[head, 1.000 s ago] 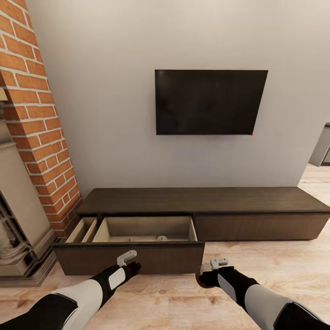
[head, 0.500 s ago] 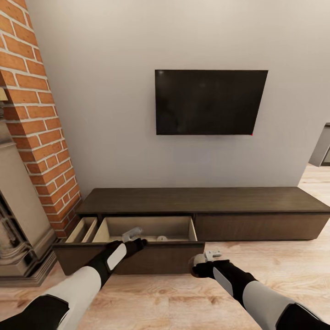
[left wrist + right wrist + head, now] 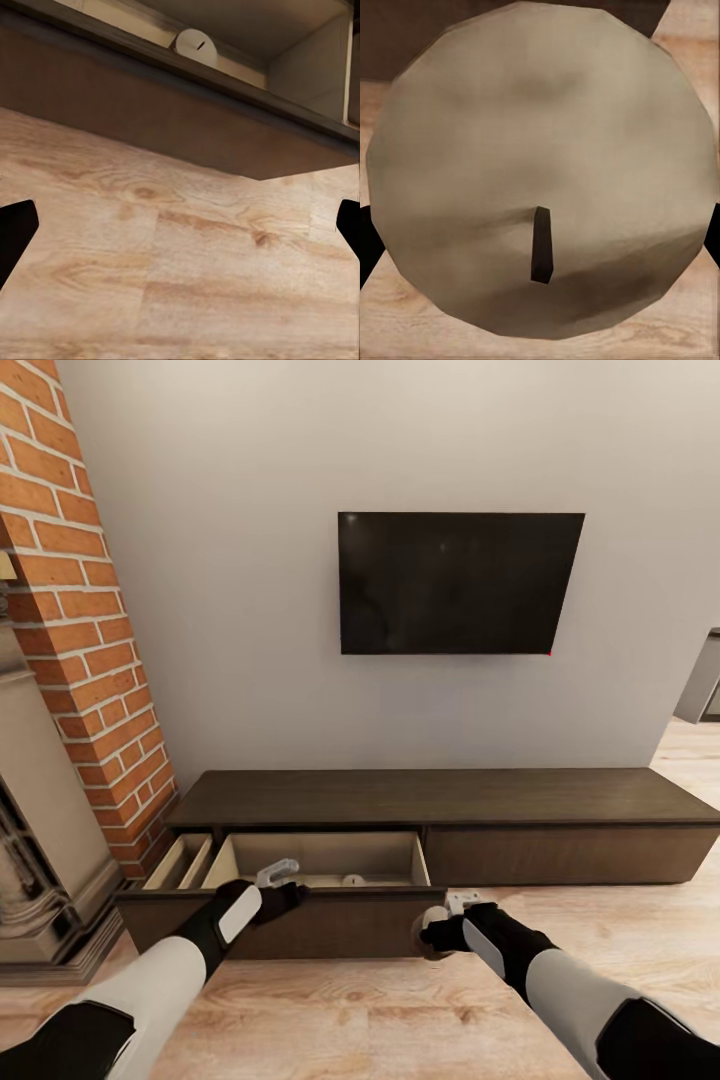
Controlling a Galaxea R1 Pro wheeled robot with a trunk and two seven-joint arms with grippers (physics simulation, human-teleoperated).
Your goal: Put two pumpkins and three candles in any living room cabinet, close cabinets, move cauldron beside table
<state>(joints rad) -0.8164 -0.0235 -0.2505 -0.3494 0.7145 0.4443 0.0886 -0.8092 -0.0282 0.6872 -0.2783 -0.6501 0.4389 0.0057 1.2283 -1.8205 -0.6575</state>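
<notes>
The long dark brown cabinet (image 3: 440, 800) stands against the wall with its left drawer (image 3: 300, 925) pulled out. A grey-tan candle (image 3: 352, 880) lies inside the drawer, and the same candle (image 3: 196, 46) appears beyond the drawer front in the left wrist view. My left gripper (image 3: 280, 880) hovers open over the drawer's front edge, its fingertips (image 3: 15, 232) wide apart above the plank floor. My right gripper (image 3: 442, 928) is shut on another candle (image 3: 432, 926) just off the drawer's right front corner. That candle's (image 3: 540, 165) top and dark wick face the right wrist camera.
A black TV (image 3: 460, 582) hangs on the wall above the cabinet. The red brick chimney (image 3: 80, 610) and an ornate grey fireplace (image 3: 40, 840) close off the left. A narrow side compartment (image 3: 180, 860) is also open. Light plank floor (image 3: 600, 930) stretches to the right.
My left gripper rose from in front of the drawer to its front edge. My right gripper with the candle shifted left and forward toward the drawer's corner.
</notes>
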